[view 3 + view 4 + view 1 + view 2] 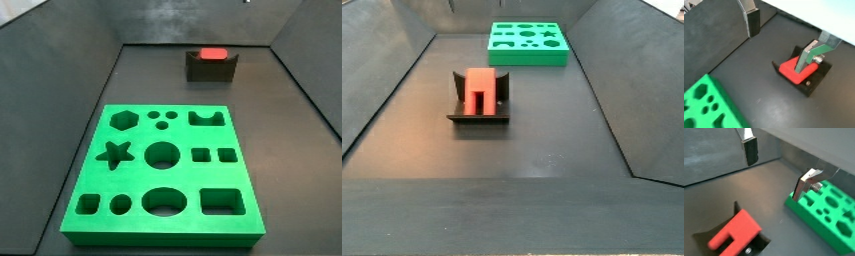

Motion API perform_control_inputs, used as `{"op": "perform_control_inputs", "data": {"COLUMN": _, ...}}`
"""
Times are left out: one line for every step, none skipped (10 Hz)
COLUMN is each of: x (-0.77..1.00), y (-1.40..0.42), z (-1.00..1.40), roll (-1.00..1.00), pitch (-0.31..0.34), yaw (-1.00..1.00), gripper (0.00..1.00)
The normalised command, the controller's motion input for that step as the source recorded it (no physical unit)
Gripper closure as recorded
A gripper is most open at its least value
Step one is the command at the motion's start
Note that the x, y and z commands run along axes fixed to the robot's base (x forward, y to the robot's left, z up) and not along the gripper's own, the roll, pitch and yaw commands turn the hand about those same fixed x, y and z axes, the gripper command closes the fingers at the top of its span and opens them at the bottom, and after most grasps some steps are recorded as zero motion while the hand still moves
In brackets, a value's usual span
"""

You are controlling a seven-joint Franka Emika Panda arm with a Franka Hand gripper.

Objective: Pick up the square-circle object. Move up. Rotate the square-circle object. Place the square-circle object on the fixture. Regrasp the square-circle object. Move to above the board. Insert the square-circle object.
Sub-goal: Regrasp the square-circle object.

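Two silver fingers [749, 20] of your gripper [784, 35] stood wide apart with nothing between them, hanging above the dark floor [757, 90]. Your red block [794, 69] was bright and squarish, with a slotted end plain in a wrist view [736, 230]; it lay on the fixture [480, 108], apart from both fingers. Your green board [163, 175] sat well apart from the fixture, with bare floor between them and grey walls [396, 80] on either side.
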Motion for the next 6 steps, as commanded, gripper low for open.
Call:
{"op": "perform_control_inputs", "data": {"x": -0.03, "y": -0.03, "z": 0.01, "roll": 1.0, "pitch": 0.02, "yaw": 0.03, "gripper": 0.0}}
{"op": "perform_control_inputs", "data": {"x": -0.03, "y": -0.02, "z": 0.01, "roll": 1.0, "pitch": 0.017, "yaw": 0.03, "gripper": 0.0}}
{"op": "perform_control_inputs", "data": {"x": -0.03, "y": -0.02, "z": 0.01, "roll": 1.0, "pitch": 0.008, "yaw": 0.03, "gripper": 0.0}}
{"op": "perform_control_inputs", "data": {"x": -0.03, "y": -0.02, "z": 0.01, "roll": 1.0, "pitch": 0.005, "yaw": 0.03, "gripper": 0.0}}
{"op": "perform_control_inputs", "data": {"x": -0.02, "y": -0.02, "z": 0.0, "roll": 1.0, "pitch": 0.0, "yaw": 0.03, "gripper": 0.0}}
{"op": "perform_control_inputs", "data": {"x": -0.02, "y": -0.02, "z": 0.0, "roll": 1.0, "pitch": 0.0, "yaw": 0.03, "gripper": 0.0}}
